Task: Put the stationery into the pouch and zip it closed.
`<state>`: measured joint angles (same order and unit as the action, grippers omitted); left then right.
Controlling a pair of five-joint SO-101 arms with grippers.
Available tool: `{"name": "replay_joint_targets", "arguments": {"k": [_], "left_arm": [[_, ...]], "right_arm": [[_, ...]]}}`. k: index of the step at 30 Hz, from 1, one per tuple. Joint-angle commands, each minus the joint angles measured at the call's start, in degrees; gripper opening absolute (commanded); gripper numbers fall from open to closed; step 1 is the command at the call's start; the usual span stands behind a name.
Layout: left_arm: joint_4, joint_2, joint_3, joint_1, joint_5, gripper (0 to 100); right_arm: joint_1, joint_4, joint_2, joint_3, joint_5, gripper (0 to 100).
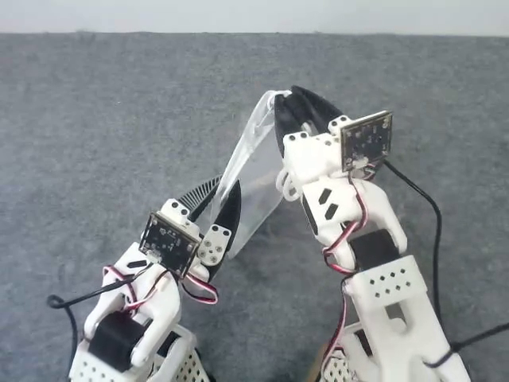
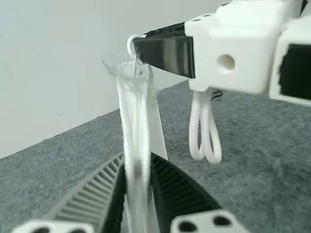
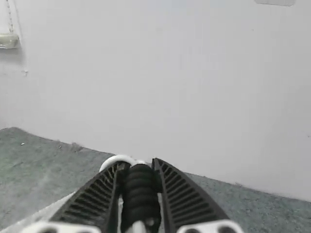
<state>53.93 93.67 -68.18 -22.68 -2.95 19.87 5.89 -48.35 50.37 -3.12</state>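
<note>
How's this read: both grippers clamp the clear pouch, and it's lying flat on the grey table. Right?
Wrong on one point: the pouch isn't lying flat on the table. It hangs stretched in the air between the left gripper and the right gripper, as the high view shows. Both do clamp it.

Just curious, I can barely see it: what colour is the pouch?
Clear, see-through plastic pouch; the high view shows it best.

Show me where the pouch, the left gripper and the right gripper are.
pouch (image 1: pixel 252 173), high view, middle of the clear wall.
left gripper (image 2: pixel 137 164), left wrist view, between its fingertips.
right gripper (image 3: pixel 139 167), right wrist view, between its fingertips.
</note>
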Motion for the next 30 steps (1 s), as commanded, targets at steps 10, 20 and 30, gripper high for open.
{"name": "replay_joint_targets", "arguments": {"k": [10, 20, 30], "left_arm": [[1.6, 1.0, 0.3, 0.4, -0.2, 1], [1.6, 1.0, 0.3, 0.4, -0.1, 1], [1.6, 1.0, 0.4, 0.4, -0.1, 1]], "right_arm": [[-12.8, -4.3, 12.1, -9.5, -4.0, 0.7], [-16.3, -4.2, 21.8, -15.5, -5.0, 0.7], [-16.0, -0.8, 22.5, -16.4, -5.0, 0.9]]}}
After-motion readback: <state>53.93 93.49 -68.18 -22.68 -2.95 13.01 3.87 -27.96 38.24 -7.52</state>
